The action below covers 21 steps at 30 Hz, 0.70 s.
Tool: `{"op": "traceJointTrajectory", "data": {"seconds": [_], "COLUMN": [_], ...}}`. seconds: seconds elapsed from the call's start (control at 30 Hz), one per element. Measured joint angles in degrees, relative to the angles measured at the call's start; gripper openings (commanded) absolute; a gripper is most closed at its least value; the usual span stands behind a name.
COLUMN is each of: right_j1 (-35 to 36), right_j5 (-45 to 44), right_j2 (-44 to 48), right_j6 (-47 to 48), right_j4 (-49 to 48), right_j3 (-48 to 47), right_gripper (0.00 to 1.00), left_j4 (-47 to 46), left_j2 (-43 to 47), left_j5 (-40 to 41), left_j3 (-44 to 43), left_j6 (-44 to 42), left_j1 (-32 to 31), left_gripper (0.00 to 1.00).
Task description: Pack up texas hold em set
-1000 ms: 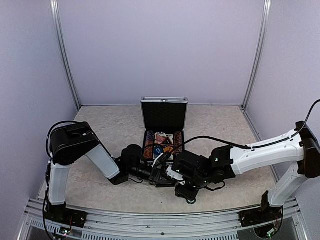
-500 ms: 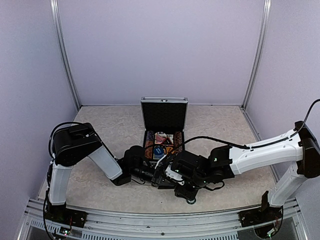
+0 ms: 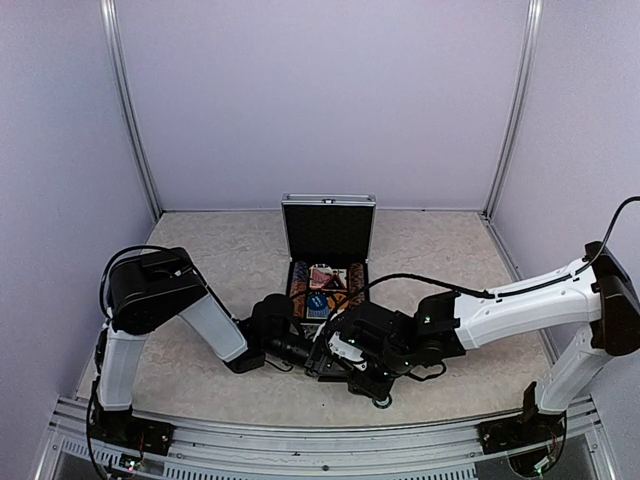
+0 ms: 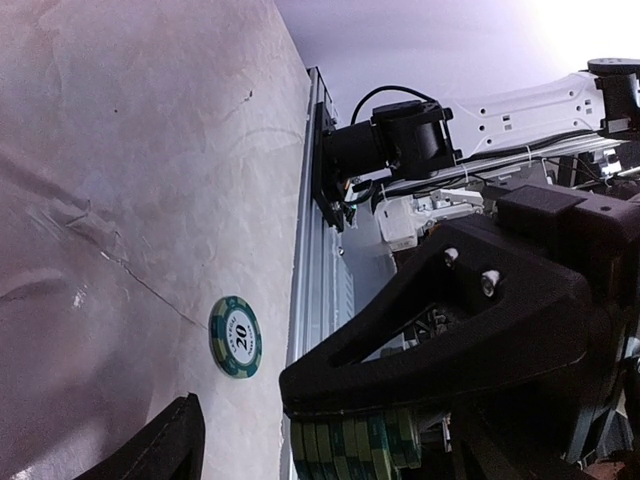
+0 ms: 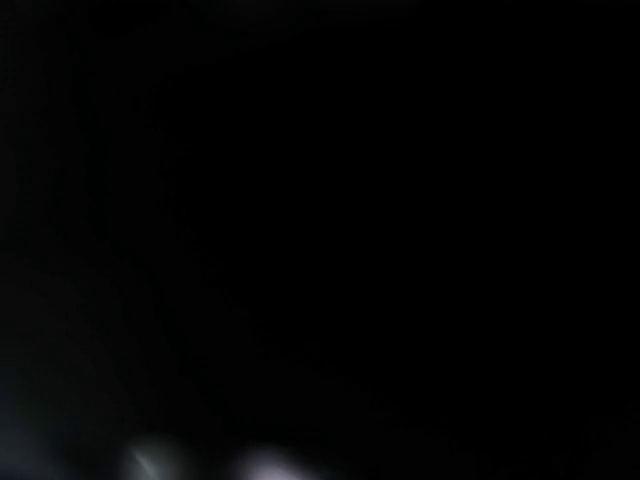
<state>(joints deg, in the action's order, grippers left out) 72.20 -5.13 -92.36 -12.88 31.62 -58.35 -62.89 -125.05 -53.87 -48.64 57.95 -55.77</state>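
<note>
Chips bound for the case [image 3: 328, 232]
Left fingers [image 4: 440, 320] spread beside the green stack [image 4: 352, 442] — right fingers can't be told; square up first, and mind the stray chip [image 4: 236, 337].

Lilac-walled booth around a marbled beige table [image 3: 450, 250].
A plain back wall [image 3: 320, 100] rises from the table's far edge. Matching side walls [image 3: 50, 150] close in on its left and right. Aluminium posts [image 3: 130, 110] stand at its two far corners, and a slotted metal rail [image 3: 300, 445] runs along its near edge. Soft, even light falls on the tabletop.
</note>
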Motion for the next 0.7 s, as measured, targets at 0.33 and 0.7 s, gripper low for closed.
{"op": "traceJointTrajectory", "data": {"seconds": [0.33,0.7], "right_j1": [-0.35,-0.39], "right_j5": [0.35,1.36], "right_j2": [-0.11,-0.66], "right_j6": [0.0,0.07], "right_j4": [0.0,-0.22], "right_j3": [0.02,0.02], "right_gripper": [0.0,0.0], "left_j4": [-0.33,-0.81], "left_j2": [-0.61,-0.92], "left_j5": [-0.44,-1.29], "left_j3": [0.0,-0.28], "left_j6": [0.0,0.42], "left_j1": [-0.13,-0.15], "left_gripper": [0.81,0.78]}}
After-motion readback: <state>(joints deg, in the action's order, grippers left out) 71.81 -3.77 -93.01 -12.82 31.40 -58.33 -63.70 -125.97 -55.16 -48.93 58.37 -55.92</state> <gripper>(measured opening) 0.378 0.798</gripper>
